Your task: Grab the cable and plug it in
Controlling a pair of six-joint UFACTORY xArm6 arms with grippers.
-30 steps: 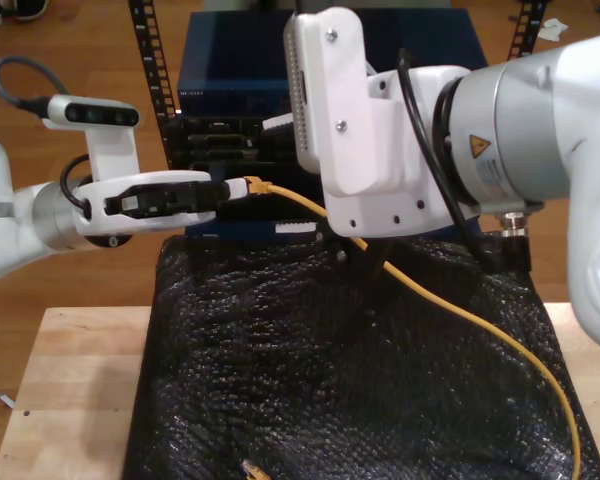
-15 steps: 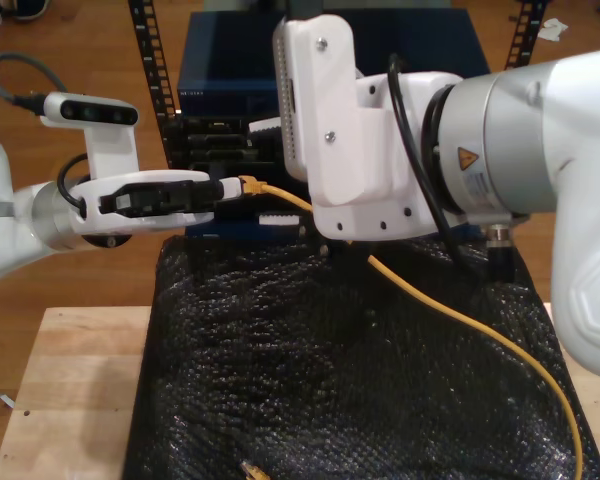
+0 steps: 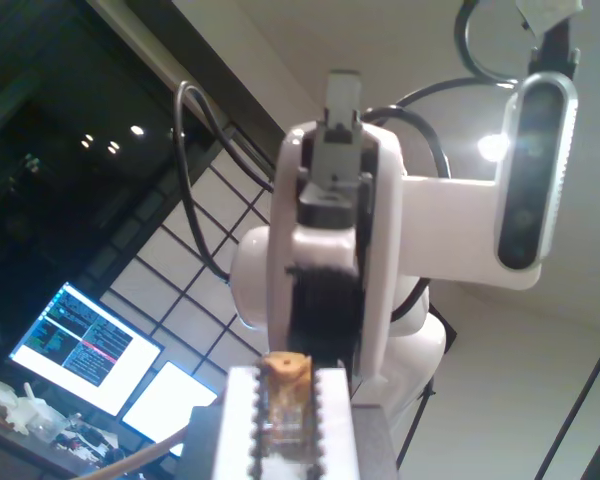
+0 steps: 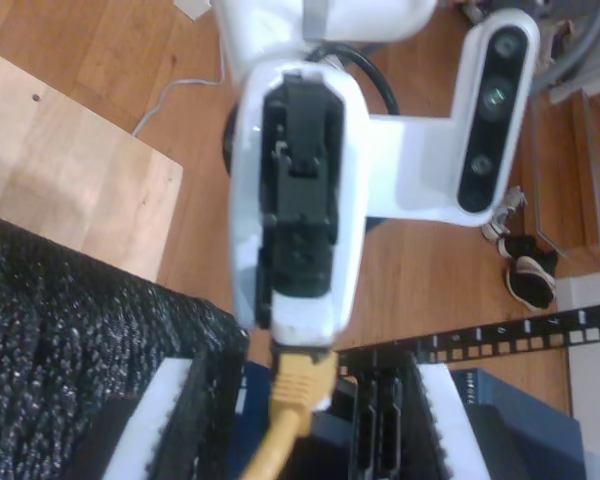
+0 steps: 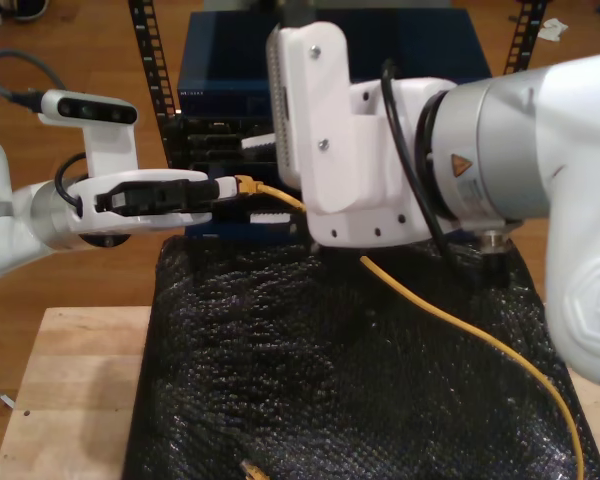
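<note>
One yellowish clip-type plug (image 5: 247,184) of the thin yellow-orange cable (image 5: 460,325) is pinched tight in my first end effector (image 5: 230,188), pointing toward the exterior view's left. From there the cable runs lengthwise between the partly open jaws of my second end effector (image 4: 295,392), which grips nothing.

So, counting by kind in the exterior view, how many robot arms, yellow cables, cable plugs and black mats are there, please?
robot arms: 2
yellow cable: 1
cable plugs: 2
black mat: 1
Total: 6
</note>
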